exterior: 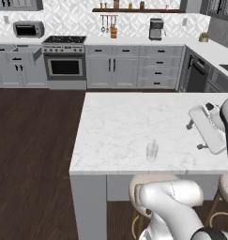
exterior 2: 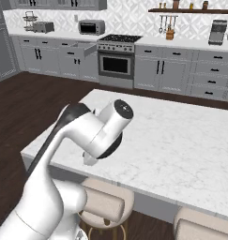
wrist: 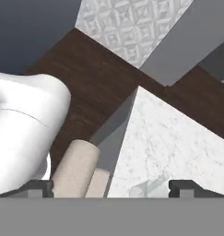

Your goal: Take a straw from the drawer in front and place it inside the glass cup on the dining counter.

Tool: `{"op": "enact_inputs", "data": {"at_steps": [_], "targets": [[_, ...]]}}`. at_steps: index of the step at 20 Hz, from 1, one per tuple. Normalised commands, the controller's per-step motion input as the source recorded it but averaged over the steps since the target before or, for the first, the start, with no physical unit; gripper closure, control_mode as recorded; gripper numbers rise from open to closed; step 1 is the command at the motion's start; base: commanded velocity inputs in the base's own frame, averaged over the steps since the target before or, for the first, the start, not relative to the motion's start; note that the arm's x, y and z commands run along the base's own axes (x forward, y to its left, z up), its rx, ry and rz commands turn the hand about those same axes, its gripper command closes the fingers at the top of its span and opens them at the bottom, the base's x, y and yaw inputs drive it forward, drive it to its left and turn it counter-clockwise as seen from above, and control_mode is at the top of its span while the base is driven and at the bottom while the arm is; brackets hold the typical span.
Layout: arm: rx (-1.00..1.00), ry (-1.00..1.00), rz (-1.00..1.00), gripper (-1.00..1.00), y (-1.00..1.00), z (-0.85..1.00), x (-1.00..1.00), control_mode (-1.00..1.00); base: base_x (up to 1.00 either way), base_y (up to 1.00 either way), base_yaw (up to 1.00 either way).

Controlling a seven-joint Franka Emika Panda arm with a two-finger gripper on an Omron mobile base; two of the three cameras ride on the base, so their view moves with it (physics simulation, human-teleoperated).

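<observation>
Fingertips [wrist: 185, 186] spread wide, nothing between them; gripper [wrist: 111, 186] empty, tips framing the glass cup [wrist: 148, 188] at the bottom edge of the hand view. In the left base view, hand sits to the right of the cup, above the dining counter [exterior: 115, 122], clear of the glass. Cup [exterior: 152, 152] standing upright on the marble near the front edge, just above the stools [exterior: 143, 187]. Thin pale stick visible rising from the cup, just over the rim: looks like the straw [exterior: 153, 143] already inside, leaning slightly; too thin to confirm contact with the wall. Judging from that, placement looks done, jaws released. Far across the dark floor, drawer [exterior: 22, 54] hanging open in the grey cabinet run left of the range [exterior: 64, 58], under the toaster oven [exterior: 27, 29]. Handling notes: straw likely near weightless, stiff but crushable, prone to rolling or slipping between pads; best pinched mid-length, light squeeze, kept close to vertical for insertion. Cup light, clear, easy to tip: any sideways brush from the fingers probably knocks it over. Safest exit looks like straight up and away from the rim.
</observation>
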Motion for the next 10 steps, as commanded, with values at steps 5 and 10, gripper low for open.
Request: {"op": "enact_inputs", "data": {"at_steps": [5, 10], "targets": [[-0.46, -0.04, 0.00, -1.00, 0.15, 0.29, -0.50, -1.00, 0.00, 0.00, 0.00], [-0.41, 0.00, 0.00, -1.00, 0.36, 0.21, -0.18, -1.00, 0.00, 0.00, 0.00]]}}
